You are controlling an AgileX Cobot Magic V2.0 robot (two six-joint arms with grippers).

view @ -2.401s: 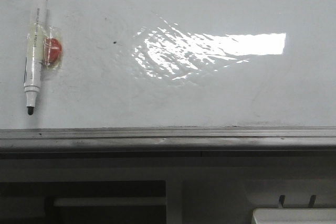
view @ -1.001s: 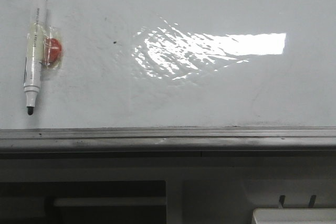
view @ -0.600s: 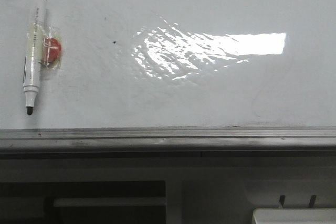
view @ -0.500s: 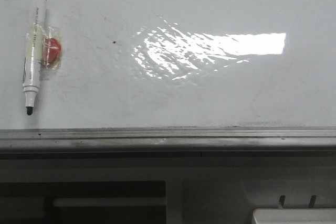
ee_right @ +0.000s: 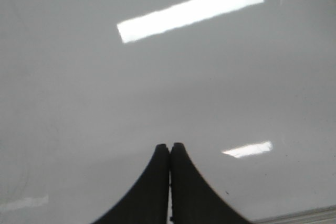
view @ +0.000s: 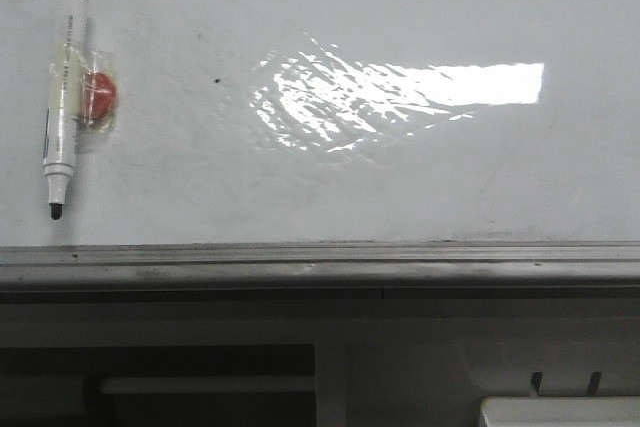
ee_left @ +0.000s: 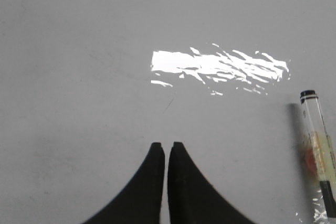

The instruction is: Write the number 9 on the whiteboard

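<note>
Each tool has smooth, matte-black, curved, tapering fingers.

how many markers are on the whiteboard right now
1. A white marker with black cap and tip lies at the left end of the glossy white whiteboard, tip toward the grey rail, a red piece taped beside it. No others are visible.

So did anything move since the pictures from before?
No. The marker with the red thing taped to it stays in the same place at the whiteboard's left side. No gripper took hold of it. The glare patch and grey rail look the same, and no 9 is drawn.
</note>
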